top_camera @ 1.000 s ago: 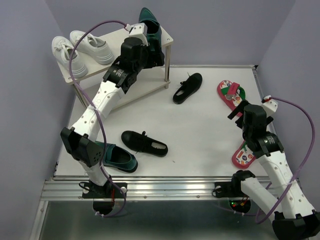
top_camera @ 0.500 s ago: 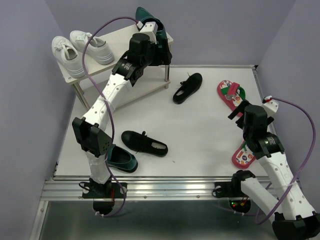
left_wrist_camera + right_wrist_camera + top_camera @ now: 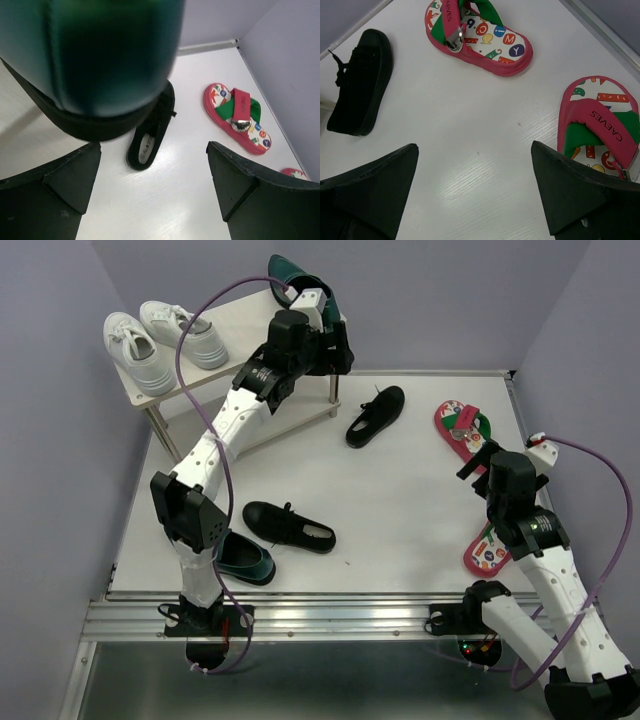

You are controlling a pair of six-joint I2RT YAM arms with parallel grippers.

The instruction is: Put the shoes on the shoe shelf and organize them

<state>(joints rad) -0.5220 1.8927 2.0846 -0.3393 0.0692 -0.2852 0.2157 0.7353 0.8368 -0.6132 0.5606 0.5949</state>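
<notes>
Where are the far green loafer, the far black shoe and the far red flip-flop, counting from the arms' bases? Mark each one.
Far green loafer (image 3: 291,274), top view, on its glossy toe end.
Far black shoe (image 3: 376,416), top view, on its middle.
Far red flip-flop (image 3: 462,426), top view, on its strap.

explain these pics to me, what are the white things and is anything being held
The white jointed things are two robot arms, the left arm and the right arm, bolted at the table's near edge. Each ends in a two-finger pincer. The wide picture comes from a fixed camera above and behind them; the other two come from wrist cameras, so the dark wedges are each pincer's own fingers. The left pincer is up at the wooden shelf, open, right by a green loafer there. The right pincer hovers open over the red flip-flops. Neither looks to be gripping anything. The shelf also holds white sneakers; two black shoes and another loafer lie on the table.
</notes>
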